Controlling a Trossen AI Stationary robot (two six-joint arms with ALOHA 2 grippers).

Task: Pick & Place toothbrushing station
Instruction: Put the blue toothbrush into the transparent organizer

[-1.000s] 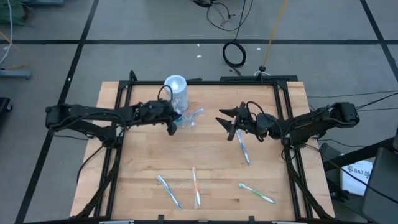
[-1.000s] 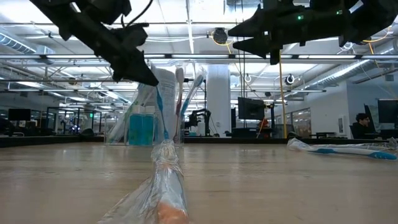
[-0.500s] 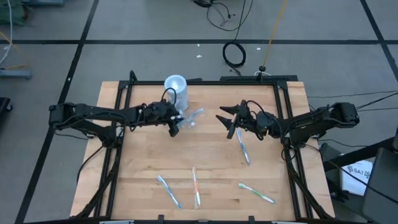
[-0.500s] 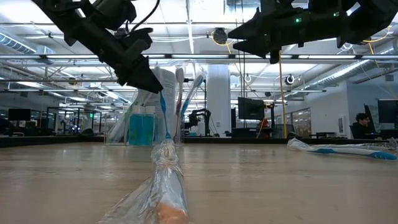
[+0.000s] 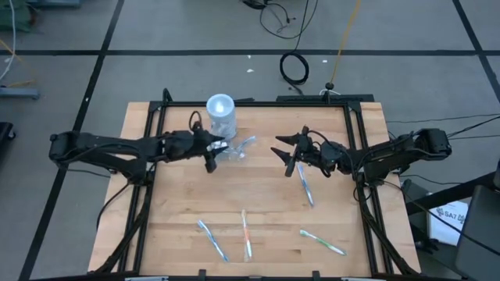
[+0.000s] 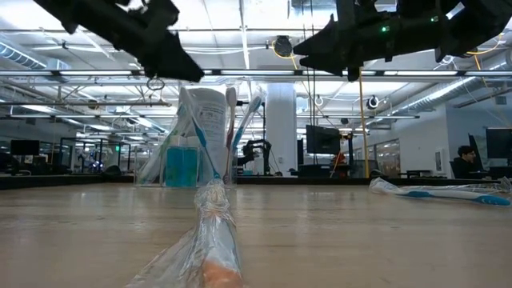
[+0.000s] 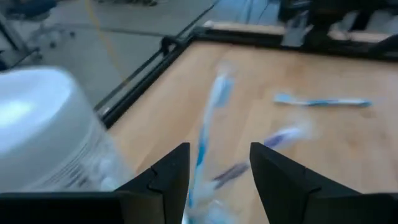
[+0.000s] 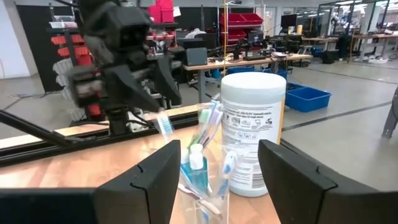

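Station [image 5: 223, 125] stands upright at the table's [image 5: 258, 187] far edge, left of centre, brushes poking out of its tray. Left gripper [image 5: 209, 154] hovers just beside it, fingers parted, empty. Right gripper [image 5: 286, 152] hangs spread wide, empty, mid-table over a loose toothbrush [image 5: 304, 184]; three more near the front.

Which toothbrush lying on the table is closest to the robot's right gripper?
The blue-and-white toothbrush lying just in front of the right gripper, its upper end almost under the arm. The other three lie far off in a row along the table's near edge.
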